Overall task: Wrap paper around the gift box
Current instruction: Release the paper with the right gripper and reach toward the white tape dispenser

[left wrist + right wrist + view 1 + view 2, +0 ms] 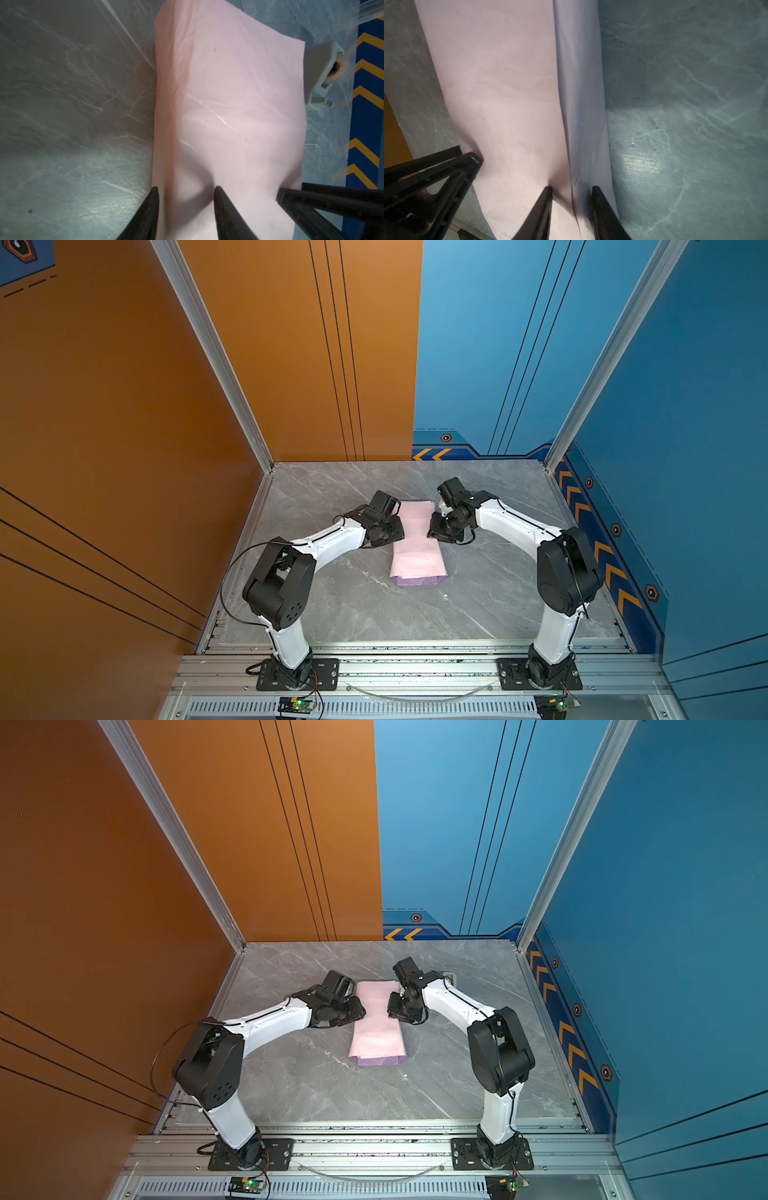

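The grey marble table (374, 605) fills the floor of the cell, and the paper (417, 547) lies at its middle as a long folded band running from the near side toward the back wall. Its pale pink face is up, and a strip of its lilac face shows at the near end in both top views. The gift box cannot be seen in any view. The two arms bend in from either side and meet the band at about the same point along its length, toward the far half. The left gripper (187, 189) stands astride the band's left edge, jaws partway apart, one finger on the table side and one denting the pink top. The right gripper (571, 188) straddles the ridge where the pink top meets the lilac side flap, jaws at a middling gap. Neither one actually pinches the sheet. A small beige tape dispenser (320, 68) sits to the right of the paper, near its far end.
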Robot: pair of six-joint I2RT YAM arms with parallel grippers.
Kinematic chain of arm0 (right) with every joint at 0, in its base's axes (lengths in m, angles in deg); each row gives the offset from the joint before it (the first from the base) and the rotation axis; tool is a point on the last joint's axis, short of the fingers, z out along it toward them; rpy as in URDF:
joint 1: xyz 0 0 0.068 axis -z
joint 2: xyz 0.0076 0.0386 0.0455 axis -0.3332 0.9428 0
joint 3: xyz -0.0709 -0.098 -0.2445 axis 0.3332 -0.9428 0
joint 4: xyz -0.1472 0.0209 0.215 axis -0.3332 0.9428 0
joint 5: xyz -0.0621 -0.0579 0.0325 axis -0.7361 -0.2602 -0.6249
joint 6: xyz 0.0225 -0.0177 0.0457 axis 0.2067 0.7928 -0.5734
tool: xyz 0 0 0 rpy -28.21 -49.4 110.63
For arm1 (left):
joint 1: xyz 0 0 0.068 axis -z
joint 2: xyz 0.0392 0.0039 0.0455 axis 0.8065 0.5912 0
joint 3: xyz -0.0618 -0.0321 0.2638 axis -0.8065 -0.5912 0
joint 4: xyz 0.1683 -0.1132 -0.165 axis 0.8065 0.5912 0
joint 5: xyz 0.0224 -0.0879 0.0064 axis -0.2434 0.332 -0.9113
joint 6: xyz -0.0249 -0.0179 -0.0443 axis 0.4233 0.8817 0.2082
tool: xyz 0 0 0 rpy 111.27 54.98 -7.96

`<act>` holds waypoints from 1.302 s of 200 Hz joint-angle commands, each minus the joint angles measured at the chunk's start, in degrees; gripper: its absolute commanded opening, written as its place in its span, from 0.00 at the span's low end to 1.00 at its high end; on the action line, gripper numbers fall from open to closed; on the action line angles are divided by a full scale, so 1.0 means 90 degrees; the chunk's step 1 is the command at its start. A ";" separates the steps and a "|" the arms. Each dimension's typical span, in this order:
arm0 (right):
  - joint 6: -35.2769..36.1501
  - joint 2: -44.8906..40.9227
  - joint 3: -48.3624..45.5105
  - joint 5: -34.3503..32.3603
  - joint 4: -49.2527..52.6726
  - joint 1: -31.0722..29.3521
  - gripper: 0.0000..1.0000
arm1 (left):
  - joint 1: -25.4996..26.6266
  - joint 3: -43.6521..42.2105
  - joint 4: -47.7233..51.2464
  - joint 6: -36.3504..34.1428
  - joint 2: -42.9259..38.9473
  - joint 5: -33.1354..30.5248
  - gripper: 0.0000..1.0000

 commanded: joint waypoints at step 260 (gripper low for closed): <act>0.2246 -0.0073 -0.0189 0.2182 -0.1766 0.3489 0.53 | 0.0139 -0.0557 -0.1531 -0.0469 0.0839 0.1152 0.13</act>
